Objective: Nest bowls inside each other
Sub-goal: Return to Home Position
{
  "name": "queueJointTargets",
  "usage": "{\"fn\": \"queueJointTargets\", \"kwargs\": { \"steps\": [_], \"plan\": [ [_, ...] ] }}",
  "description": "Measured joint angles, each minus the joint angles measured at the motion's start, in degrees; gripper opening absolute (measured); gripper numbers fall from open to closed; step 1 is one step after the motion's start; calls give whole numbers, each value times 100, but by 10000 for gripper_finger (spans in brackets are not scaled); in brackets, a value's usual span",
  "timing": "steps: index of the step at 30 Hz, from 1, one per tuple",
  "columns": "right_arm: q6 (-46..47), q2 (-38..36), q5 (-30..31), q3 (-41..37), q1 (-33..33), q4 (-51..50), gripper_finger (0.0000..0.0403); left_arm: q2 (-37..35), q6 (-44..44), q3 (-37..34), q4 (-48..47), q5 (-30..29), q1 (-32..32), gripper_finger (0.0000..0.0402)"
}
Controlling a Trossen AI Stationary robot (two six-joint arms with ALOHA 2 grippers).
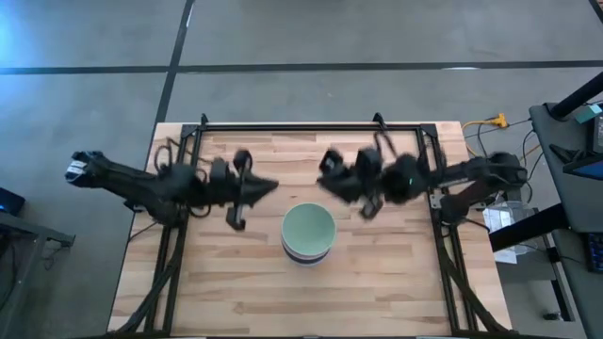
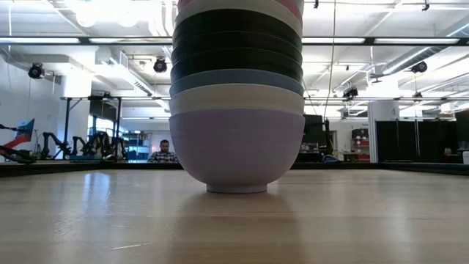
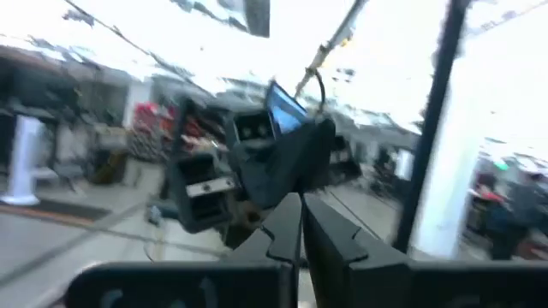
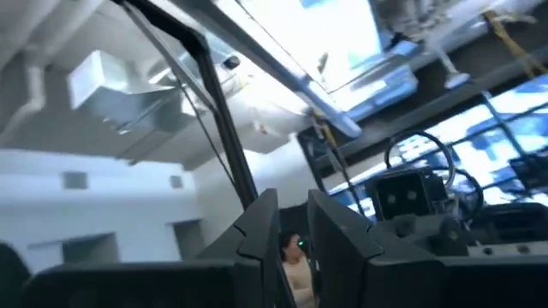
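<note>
The bowls stand nested in one stack (image 1: 308, 234) at the middle of the table, with the mint green bowl on top. In the low view the lavender bowl (image 2: 237, 150) is at the bottom, resting on its foot. Above it come a white bowl (image 2: 237, 99), a blue one (image 2: 237, 77) and black ones (image 2: 237, 44); the top of the stack is cut off. My left gripper (image 1: 267, 187) hovers left of the stack on its far side, shut (image 3: 300, 229). My right gripper (image 1: 326, 172) hovers just beyond the stack, open by a narrow gap (image 4: 294, 227). Both wrist views look out into the room, not at the table.
A black metal frame (image 1: 311, 125) runs along the table's far edge and down both sides. Bare wood lies in front of the stack and on both sides of it. A person (image 2: 164, 152) sits far off in the room behind the table.
</note>
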Motion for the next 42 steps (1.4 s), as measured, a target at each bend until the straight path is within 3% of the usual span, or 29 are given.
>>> {"fn": "queueJointTargets", "kwargs": {
  "steps": [4, 9, 11, 14, 16, 20, 24, 29, 32, 38, 42],
  "plan": [
    [401, -792, -1118, -262, -1085, -92, 63, -512, 45, -15, -336, 195, 674, 1],
    [133, -2802, -1296, -1002, -1720, -785, 63, -1639, 183, -76, -1391, -92, 925, 1],
    [-291, -3791, -1039, -1286, -1764, -1912, 63, -2061, 188, -183, -1537, -275, 887, 1],
    [-1023, -5160, -130, -1598, -1577, -3874, 63, -2425, 173, -428, -1595, -573, 780, 1],
    [-1253, -5909, 506, -1817, -1377, -4629, 63, -2586, 167, -598, -1559, -907, 688, 1],
    [-1010, -7214, 1142, -2531, -1045, -4560, 63, -2703, -11, -1113, -1615, -1297, 478, 1],
    [-453, -8422, 1242, -3452, -949, -4652, 63, -2766, -311, -1795, -1595, -1796, 339, 1],
    [-115, -8354, 1168, -3950, -952, -4482, 63, -3326, -631, -2657, -1443, -1972, 319, 1],
    [47, -8438, 1118, -4078, -954, -4919, 63, -4197, -647, -3027, -1541, -2304, 319, 1],
    [537, -8443, 752, -4139, -954, -5314, 63, -6023, -973, -3481, -1991, -2376, 326, 1],
    [582, -8501, 859, -4290, -954, -5709, 63, -5850, -850, -3475, -2338, -2330, 317, 1]
  ]
}}
